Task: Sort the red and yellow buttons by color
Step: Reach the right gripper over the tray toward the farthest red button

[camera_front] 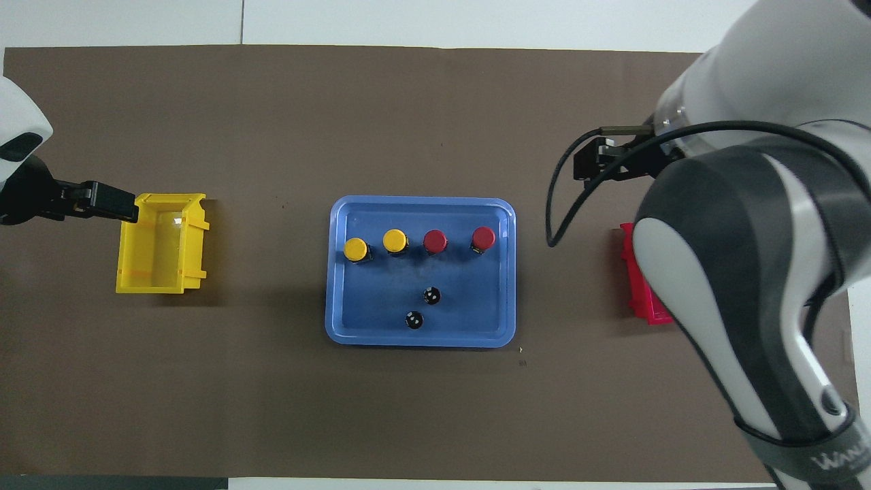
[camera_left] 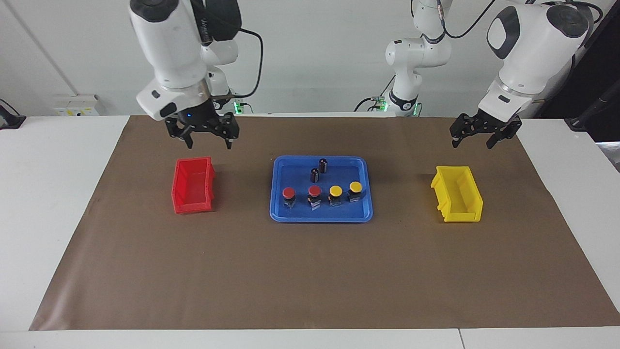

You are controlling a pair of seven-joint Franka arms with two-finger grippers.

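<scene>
Facing view: nothing is sorted yet, since all four red and yellow plastic push-buttons (camera_left: 321, 195) are lined across the blue plastic tray (camera_left: 278, 213), two red at nine o'clock, while both the left gripper (camera_left: 474, 137) and right gripper (camera_left: 209, 138) hang released and empty.

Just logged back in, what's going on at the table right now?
Nothing has been sorted yet. Both red buttons and both yellow buttons stand in a row in the blue tray, with two dark cylinders nearer to the robots. The red bin and yellow bin hold nothing. The right gripper hangs open over the mat beside the red bin; the left gripper hangs open beside the yellow bin.
</scene>
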